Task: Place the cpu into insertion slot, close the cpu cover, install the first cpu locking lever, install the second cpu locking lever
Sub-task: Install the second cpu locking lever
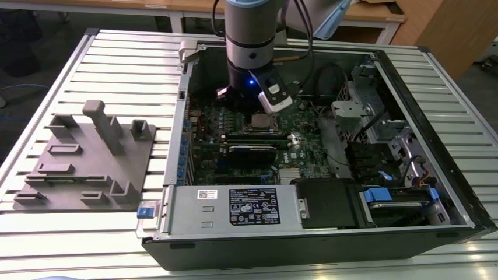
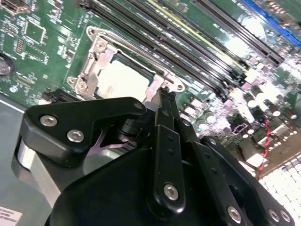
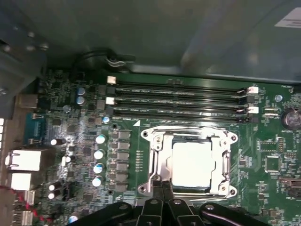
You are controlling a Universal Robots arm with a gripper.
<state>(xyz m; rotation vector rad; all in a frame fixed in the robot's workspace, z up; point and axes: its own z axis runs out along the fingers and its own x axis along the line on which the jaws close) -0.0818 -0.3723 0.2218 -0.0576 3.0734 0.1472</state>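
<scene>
The cpu [image 3: 190,161] lies flat in the insertion slot [image 3: 157,162], its pale metal face showing through the window of the cpu cover [image 3: 221,141]. The cover lies down over the chip. My gripper [image 3: 162,186] is shut, its two black fingers pressed together with the tips at the socket's edge. In the second wrist view the gripper [image 2: 164,92] tip touches the socket frame by one corner, beside the cpu [image 2: 121,83] and the cover [image 2: 95,60]. In the exterior view the arm [image 1: 249,41] reaches down into the case over the socket [image 1: 262,121].
Long black memory slots [image 3: 178,99] run along one side of the socket. The open computer case [image 1: 233,233] sits on a slatted table; a grey fixture block [image 1: 86,169] stands on the exterior view's left. A power supply [image 1: 233,207] and drive bays [image 1: 397,198] fill the case's near side.
</scene>
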